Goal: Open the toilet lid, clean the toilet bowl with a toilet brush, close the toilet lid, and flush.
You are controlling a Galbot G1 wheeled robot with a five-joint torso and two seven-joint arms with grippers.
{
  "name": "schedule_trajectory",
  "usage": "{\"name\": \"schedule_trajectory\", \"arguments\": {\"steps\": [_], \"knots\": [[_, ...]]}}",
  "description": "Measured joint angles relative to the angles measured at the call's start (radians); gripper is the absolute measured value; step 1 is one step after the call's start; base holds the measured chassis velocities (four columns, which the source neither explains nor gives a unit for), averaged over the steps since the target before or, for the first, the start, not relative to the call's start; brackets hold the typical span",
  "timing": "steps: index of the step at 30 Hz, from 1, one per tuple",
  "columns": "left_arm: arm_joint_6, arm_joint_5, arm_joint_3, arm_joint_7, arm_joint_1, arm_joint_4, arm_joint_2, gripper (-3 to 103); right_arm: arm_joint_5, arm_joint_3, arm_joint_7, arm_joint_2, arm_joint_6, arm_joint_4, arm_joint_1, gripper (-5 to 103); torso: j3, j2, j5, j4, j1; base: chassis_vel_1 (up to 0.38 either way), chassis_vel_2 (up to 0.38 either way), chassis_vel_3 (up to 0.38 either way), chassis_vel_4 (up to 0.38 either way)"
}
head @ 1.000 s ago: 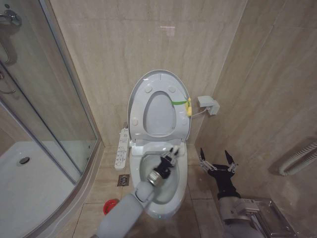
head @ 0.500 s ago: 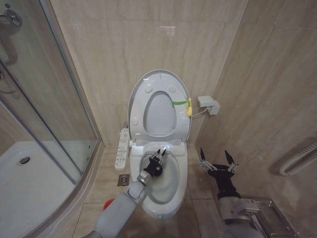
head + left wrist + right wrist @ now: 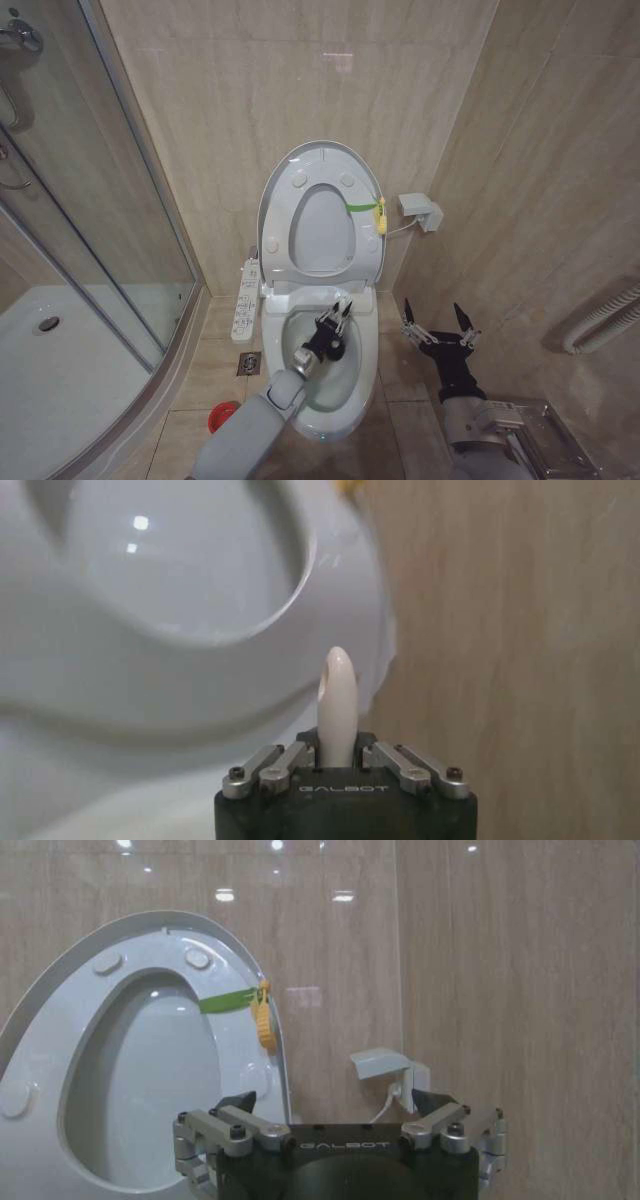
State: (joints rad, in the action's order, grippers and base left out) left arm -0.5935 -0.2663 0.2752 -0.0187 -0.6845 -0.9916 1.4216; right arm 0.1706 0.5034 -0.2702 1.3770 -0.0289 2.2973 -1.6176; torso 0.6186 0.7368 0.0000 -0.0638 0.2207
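Observation:
The toilet lid (image 3: 322, 228) stands raised against the back wall with the ring seat (image 3: 283, 205) up in front of it, also seen in the right wrist view as lid (image 3: 150, 1087). Below lies the open toilet bowl (image 3: 362, 362). My left gripper (image 3: 336, 324) hangs over the bowl, shut on the toilet brush's white handle (image 3: 337, 694); the left gripper (image 3: 337, 765) clamps it near the tip. The bristle head is hidden under the arm. The red cup holder (image 3: 222, 415) sits on the floor left of the toilet. My right gripper (image 3: 438, 325) waits open to the toilet's right, seen as gripper (image 3: 335, 1111).
A glass shower enclosure (image 3: 100, 200) and white shower tray (image 3: 60, 370) take up the left. A control panel (image 3: 247, 298) hangs on the toilet's left side, with a floor drain (image 3: 248, 363) below. A wall box (image 3: 420, 210) and a metal rack (image 3: 545, 440) are on the right.
My left gripper swung left across the bowl with the brush handle, then came back right and slightly toward the rear. The right arm has not moved.

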Motion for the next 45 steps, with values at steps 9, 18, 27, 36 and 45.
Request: {"name": "schedule_trajectory", "arguments": {"steps": [9,18,27,36,45], "knots": [[0.017,0.008,-0.017,0.011,-0.001,-0.065,-0.017,21,0.0,0.0,0.0,0.0,0.0,0.0,0.0,100,0.0,0.0,0.0,-0.0002,0.0,0.0,0.0,0.0,0.0],[0.035,0.006,0.005,0.016,-0.043,-0.108,-0.014,21,0.0,0.0,0.0,0.0,0.0,0.0,0.0,100,0.0,0.0,0.0,-0.0001,0.0,0.0,0.0,0.0,0.0],[0.019,0.018,-0.047,0.024,-0.041,-0.063,-0.024,21,0.0,0.0,0.0,0.0,0.0,0.0,0.0,100,0.0,0.0,0.0001,0.0003,0.0,0.0,0.0,0.0,0.0],[0.107,0.029,-0.042,0.069,-0.081,-0.366,-0.064,21,0.0,0.0,0.0,0.0,0.0,0.0,0.0,100,0.0,0.0,0.0,-0.0004,0.0,0.0,0.0,0.0,0.0],[0.149,0.057,-0.075,0.063,-0.19,-0.547,-0.138,21,0.0,0.0,0.0,0.0,0.0,0.0,0.0,100,0.0,0.0,0.0,0.0001,0.0,0.0,0.0,0.0,0.0]]}}
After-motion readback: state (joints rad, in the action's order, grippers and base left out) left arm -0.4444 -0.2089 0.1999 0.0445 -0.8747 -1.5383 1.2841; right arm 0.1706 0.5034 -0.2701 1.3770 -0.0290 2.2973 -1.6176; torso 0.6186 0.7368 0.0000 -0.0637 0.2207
